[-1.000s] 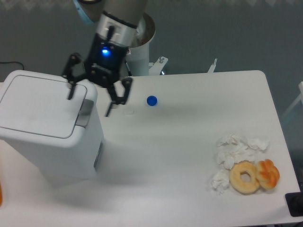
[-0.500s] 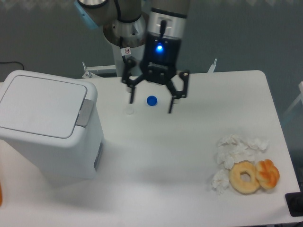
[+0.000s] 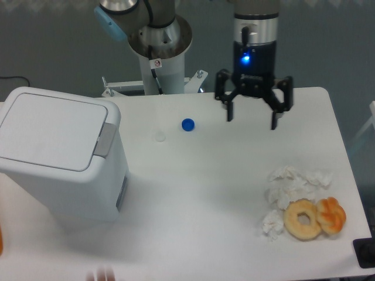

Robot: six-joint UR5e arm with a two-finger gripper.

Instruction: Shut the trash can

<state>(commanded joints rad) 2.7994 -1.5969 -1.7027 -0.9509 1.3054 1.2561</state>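
Your trash can (image 3: 58,161) sits at the table's (image 3: 205,193) left edge, lid flat down. The gripper (image 3: 252,114) hangs spread wide and holding nothing near the back edge, bare tabletop between them except a blue cap (image 3: 187,124).

The grey robot arm (image 3: 256,12) is cut off by the top edge at 12 o'clock. An orange object (image 3: 1,241) at 8 o'clock and a black object (image 3: 365,253) at 4 o'clock are cropped beyond identification. A small translucent item (image 3: 159,136) beside the blue cap (image 3: 187,124) is too small to identify.
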